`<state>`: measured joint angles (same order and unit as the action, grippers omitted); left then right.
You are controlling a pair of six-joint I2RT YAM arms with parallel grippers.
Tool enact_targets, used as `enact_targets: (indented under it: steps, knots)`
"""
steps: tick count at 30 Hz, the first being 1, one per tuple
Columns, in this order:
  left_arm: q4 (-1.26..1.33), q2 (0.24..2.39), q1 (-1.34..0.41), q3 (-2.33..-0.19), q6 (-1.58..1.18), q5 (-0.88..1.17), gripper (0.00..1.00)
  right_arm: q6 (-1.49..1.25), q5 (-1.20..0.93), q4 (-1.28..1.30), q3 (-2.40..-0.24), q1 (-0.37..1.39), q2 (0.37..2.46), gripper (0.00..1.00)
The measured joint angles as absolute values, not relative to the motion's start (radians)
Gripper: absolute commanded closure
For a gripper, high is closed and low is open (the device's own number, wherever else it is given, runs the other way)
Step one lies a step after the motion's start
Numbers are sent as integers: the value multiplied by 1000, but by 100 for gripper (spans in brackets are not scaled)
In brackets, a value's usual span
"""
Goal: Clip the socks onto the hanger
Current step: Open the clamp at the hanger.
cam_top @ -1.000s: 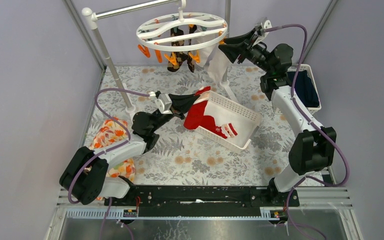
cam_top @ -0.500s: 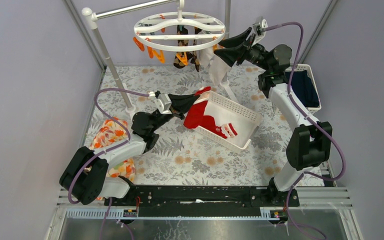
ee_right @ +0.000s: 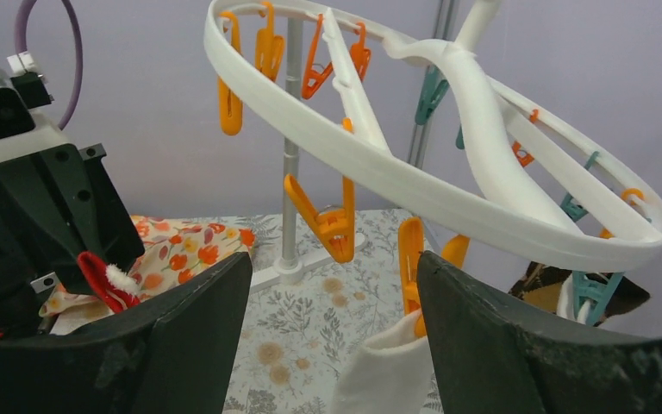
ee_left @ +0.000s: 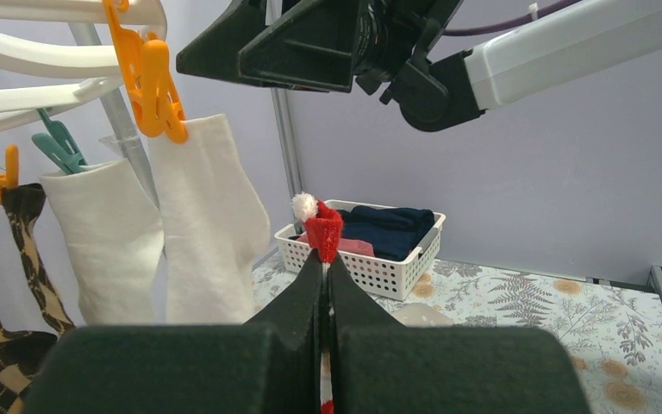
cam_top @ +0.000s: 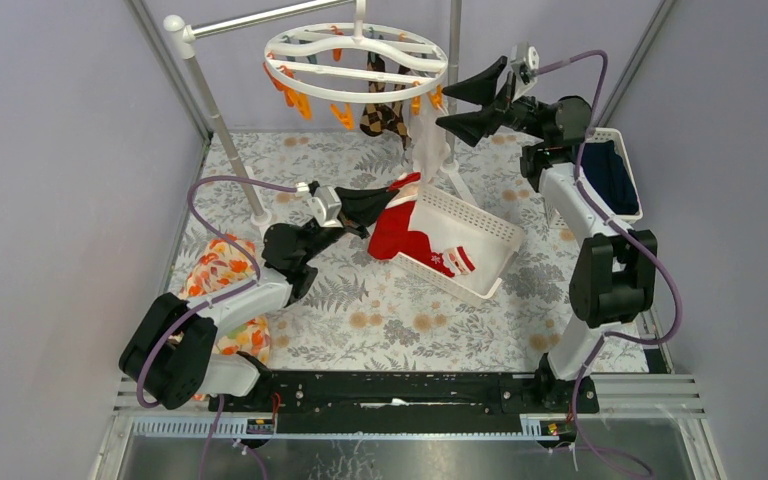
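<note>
White hanger (ee_right: 379, 164), orange and teal pins (ee_right: 332, 220); brown argyle sock (cam_top: 380, 118); red sock (cam_top: 395, 228) (white cuff); floral table (cam_top: 410, 320).

Glossy plastic hanger (ee_right: 379, 164), soft cloth socks (ee_left: 211, 224), slatted plastic basket (cam_top: 465, 218)

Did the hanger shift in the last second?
Yes. The hanger has swung slightly left, toward the stand pole, and its argyle socks now hang further right.

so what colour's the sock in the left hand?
Red sock, white tuft on top; clearest in left wrist view.
</note>
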<state>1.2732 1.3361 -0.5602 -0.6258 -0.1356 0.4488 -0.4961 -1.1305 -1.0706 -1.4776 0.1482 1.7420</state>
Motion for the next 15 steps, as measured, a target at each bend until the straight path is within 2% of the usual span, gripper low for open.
enact_targets:
  steps: [6,15]
  knots:
    - [1274,1336,-555,-626,-138,449,100,-513,-1170,-1147,-1470,167,1768,23]
    - [1285,1337,-552,-626,-141,450,100,-278,-1099,-1003,-1398,245,1710,20]
